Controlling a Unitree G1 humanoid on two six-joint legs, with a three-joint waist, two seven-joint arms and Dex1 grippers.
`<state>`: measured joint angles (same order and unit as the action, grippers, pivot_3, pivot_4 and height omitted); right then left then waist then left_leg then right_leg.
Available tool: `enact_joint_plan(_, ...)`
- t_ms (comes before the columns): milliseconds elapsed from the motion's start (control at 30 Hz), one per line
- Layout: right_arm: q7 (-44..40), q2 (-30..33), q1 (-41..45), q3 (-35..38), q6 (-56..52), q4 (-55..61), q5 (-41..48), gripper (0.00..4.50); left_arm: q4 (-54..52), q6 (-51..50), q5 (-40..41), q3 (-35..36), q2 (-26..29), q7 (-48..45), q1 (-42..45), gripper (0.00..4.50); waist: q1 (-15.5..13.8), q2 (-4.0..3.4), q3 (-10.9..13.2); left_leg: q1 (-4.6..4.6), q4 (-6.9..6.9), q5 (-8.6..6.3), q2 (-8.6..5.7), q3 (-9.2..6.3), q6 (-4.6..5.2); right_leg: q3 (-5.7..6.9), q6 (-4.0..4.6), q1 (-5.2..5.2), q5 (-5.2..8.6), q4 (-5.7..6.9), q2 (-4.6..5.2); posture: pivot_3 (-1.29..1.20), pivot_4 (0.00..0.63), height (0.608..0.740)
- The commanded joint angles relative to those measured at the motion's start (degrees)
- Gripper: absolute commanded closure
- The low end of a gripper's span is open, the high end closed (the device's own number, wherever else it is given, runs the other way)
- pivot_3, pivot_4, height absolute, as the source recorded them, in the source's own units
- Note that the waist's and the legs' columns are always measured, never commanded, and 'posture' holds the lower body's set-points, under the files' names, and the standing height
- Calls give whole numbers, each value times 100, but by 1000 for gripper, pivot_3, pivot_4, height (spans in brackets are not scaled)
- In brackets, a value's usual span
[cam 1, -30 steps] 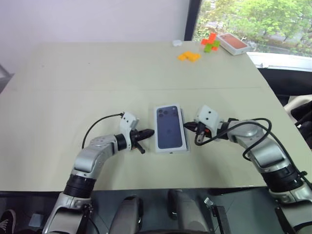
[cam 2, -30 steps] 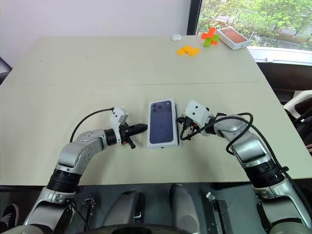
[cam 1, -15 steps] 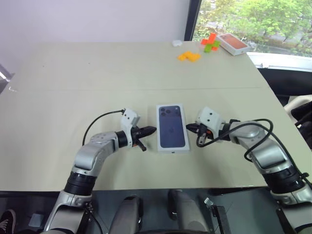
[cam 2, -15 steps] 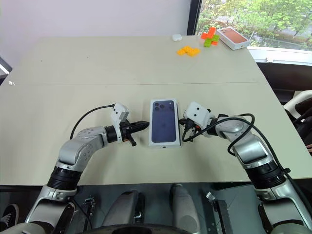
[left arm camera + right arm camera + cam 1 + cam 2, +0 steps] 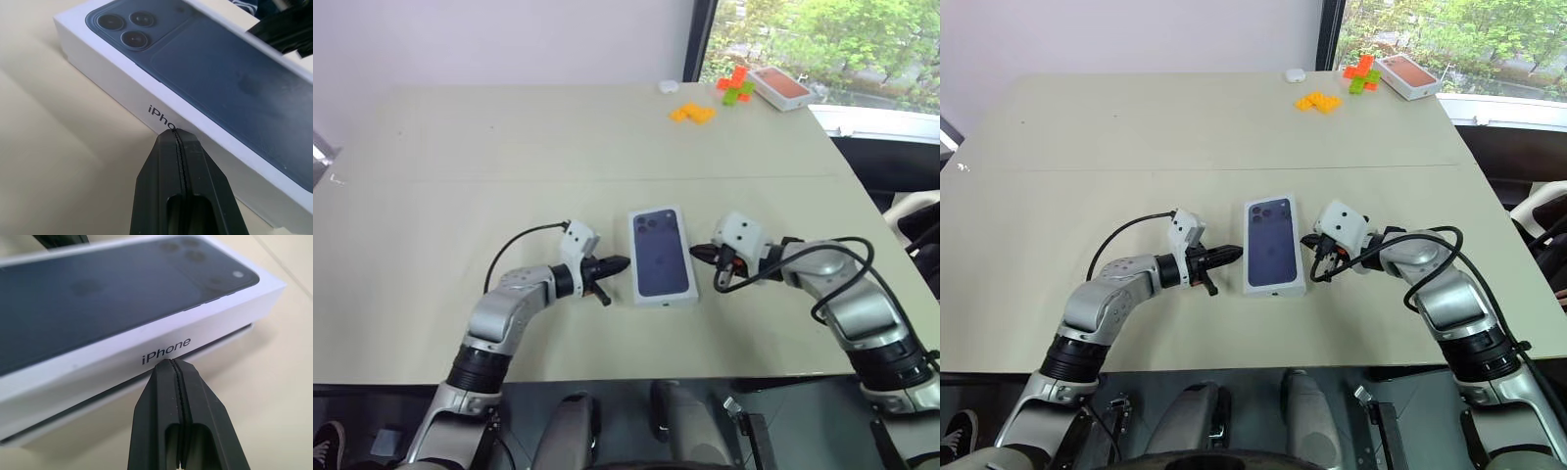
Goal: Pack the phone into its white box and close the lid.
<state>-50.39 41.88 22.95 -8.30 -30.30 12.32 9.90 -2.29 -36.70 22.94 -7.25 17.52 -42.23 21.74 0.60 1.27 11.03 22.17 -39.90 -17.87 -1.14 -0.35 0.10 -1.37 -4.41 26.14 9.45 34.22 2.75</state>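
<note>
The lid (image 5: pixel 662 255), white with a dark blue phone picture on top, lies over the white box (image 5: pixel 63 413) at the table's middle front. A thin dark gap shows between lid and box in the right wrist view. The phone is hidden. My left gripper (image 5: pixel 625 261) is shut, its tip at the lid's left side wall (image 5: pixel 146 105). My right gripper (image 5: pixel 697 251) is shut too, its tip just off the lid's right side, level with the printed lettering (image 5: pixel 165 351). Neither holds anything.
At the table's far right corner stands an orange-red-topped box (image 5: pixel 781 86), with coloured blocks (image 5: pixel 736 86), orange pieces (image 5: pixel 693 114) and a small white object (image 5: pixel 668 86) beside it. The table's front edge (image 5: pixel 636 377) runs close below the arms.
</note>
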Motion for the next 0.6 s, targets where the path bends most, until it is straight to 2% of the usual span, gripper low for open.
enact_joint_plan(33, -198, 37, 18, 89, -25, 486, 240, 4480, -191, 100, 71, -61, -95, -68, 101, 4500, -5, 0, 0, 0, 0, 0, 0, -1, 0, 0, 0, 0, 0, 0, 0, 0, 150, 740)
enact_joint_plan(600, -58, 171, -62, -53, 471, -11, -469, 4480, -167, 97, -52, -110, -158, -30, 125, 4500, -7, 0, 0, -1, -2, 0, -2, -1, 0, 0, 0, -3, 0, 0, 1, 0, 150, 740)
